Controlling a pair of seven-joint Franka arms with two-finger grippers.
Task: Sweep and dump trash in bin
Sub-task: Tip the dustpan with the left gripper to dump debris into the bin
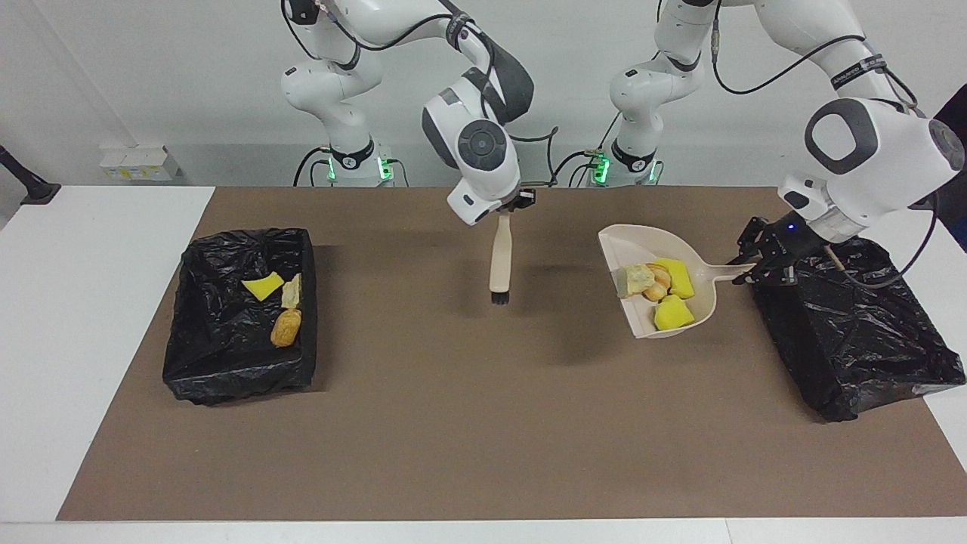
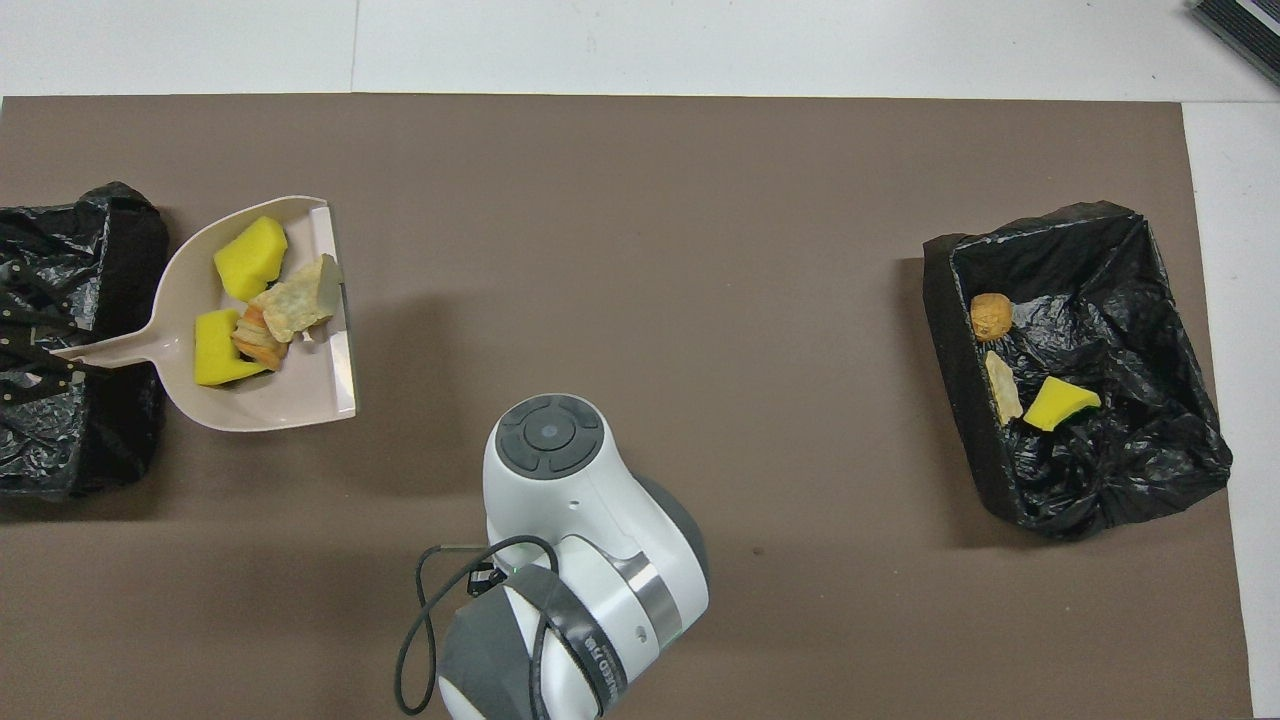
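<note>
My left gripper (image 1: 746, 270) is shut on the handle of the beige dustpan (image 1: 657, 240), which hangs over the mat beside the black-lined bin (image 1: 854, 332) at the left arm's end. The gripper itself is over that bin's rim. In the pan lie two yellow sponge chunks (image 2: 250, 258), a pale beige lump (image 2: 298, 300) and an orange-brown lump (image 2: 255, 340) of trash. My right gripper (image 1: 515, 203) is shut on the brush (image 1: 499, 257), which hangs bristles down over the middle of the mat. In the overhead view the right arm hides the brush.
A second black-lined bin (image 1: 227, 363) stands at the right arm's end of the mat. It holds a yellow chunk (image 1: 263, 287), a beige scrap (image 1: 291, 291) and an orange-brown lump (image 1: 286, 327). The brown mat (image 1: 468, 423) covers the table's middle.
</note>
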